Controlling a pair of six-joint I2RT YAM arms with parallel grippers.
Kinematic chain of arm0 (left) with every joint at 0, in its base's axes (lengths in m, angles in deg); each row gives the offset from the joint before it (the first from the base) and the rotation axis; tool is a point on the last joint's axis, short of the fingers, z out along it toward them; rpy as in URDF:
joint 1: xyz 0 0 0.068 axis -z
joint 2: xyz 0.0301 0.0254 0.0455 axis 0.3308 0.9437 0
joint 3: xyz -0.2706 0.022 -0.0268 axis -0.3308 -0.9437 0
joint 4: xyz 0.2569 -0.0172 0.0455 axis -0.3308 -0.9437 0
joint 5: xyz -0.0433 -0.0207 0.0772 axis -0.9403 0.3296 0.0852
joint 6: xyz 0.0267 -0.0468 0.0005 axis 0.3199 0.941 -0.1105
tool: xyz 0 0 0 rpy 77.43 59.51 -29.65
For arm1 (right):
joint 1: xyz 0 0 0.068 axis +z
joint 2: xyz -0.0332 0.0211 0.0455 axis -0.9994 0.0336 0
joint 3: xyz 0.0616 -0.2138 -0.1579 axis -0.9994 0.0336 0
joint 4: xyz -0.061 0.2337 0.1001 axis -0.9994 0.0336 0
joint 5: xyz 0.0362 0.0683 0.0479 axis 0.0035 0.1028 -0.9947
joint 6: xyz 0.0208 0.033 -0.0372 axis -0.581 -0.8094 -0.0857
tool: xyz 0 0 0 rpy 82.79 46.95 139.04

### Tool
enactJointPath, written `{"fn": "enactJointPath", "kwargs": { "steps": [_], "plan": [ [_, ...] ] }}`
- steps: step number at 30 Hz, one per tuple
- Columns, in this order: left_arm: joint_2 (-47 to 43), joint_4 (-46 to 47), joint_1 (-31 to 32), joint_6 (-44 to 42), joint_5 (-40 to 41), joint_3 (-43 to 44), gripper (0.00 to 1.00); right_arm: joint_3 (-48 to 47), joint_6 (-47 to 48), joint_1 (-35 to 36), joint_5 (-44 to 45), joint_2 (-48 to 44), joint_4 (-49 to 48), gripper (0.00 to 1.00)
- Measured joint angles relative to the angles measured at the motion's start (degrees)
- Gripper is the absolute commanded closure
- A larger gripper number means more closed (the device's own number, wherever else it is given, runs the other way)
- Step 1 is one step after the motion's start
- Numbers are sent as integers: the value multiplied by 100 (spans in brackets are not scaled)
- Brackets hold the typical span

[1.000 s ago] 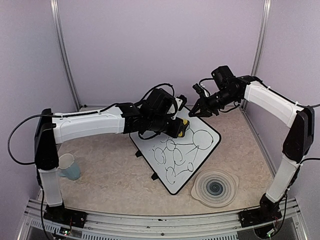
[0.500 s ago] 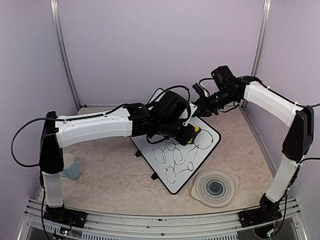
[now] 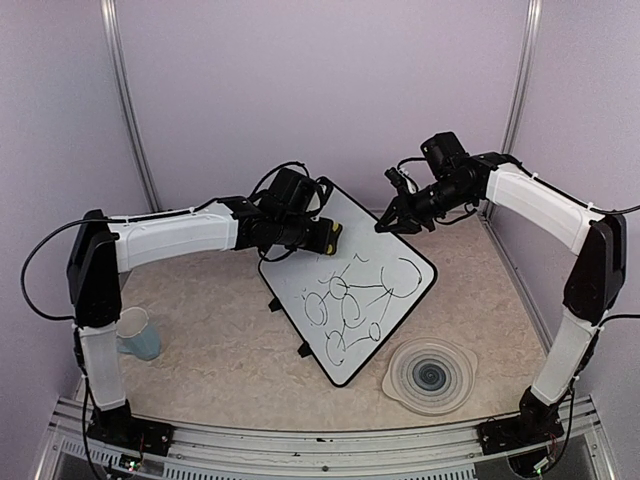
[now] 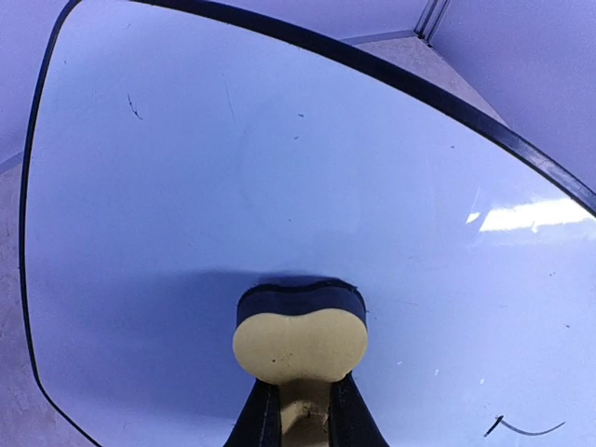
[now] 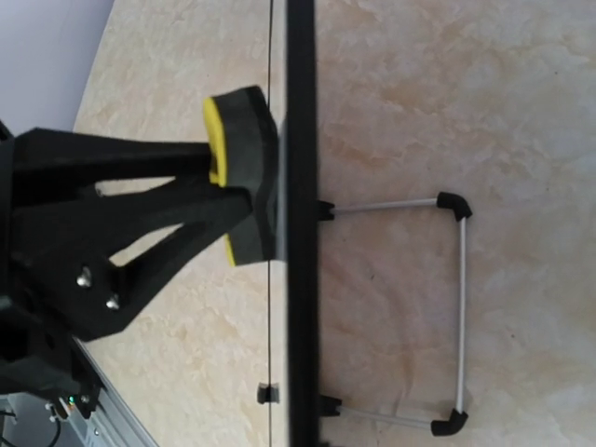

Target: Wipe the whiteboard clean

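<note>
The whiteboard (image 3: 300,272) lies tilted at mid-table, black ovals and lines on its near right half, its far left part wiped white. My left gripper (image 3: 318,234) is shut on a yellow-and-black eraser (image 3: 330,236) pressed on the board's far left area. In the left wrist view the eraser (image 4: 300,337) sits between my fingers (image 4: 259,419) on blank board (image 4: 279,158). My right gripper (image 3: 389,222) grips the board's far right edge. The right wrist view shows the board edge-on (image 5: 300,279), the eraser (image 5: 244,158) against it and no fingers of its own.
A round grey-white ribbed plate (image 3: 428,375) lies near the board's near right corner. A pale blue cup (image 3: 138,333) stands by the left arm's base. The board's wire stand foot (image 5: 461,307) rests on the beige tabletop. Purple walls close in the back and sides.
My left gripper swept the eraser a little right near the board's middle, then across to its far left. The board sits slightly further left now. The right gripper stayed at the edge.
</note>
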Motion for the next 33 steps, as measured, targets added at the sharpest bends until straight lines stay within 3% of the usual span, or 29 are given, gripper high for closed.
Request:
{"fn": "enactJointPath", "kwargs": {
  "steps": [5, 11, 15, 20, 28, 33],
  "plan": [
    [-179, 411, 227, -184, 118, -382, 100, 9, -11, -2, -17, 0, 22, 100],
    [-382, 610, 1178, -463, -68, -520, 100, 9, 13, -2, -46, 0, 22, 100],
    [-439, 791, 1493, -420, -245, -706, 100, 9, 83, -2, -63, 0, 11, 100],
    [-452, 852, 1056, -122, -317, -776, 100, 17, 116, -2, -39, 0, -50, 100],
    [-361, 940, -273, 435, -59, -1128, 100, 33, 22, -2, -76, 0, -87, 100],
    [-413, 1217, -269, 518, 68, -1410, 100, 35, -17, -2, -72, 0, -68, 100]
  ]
}}
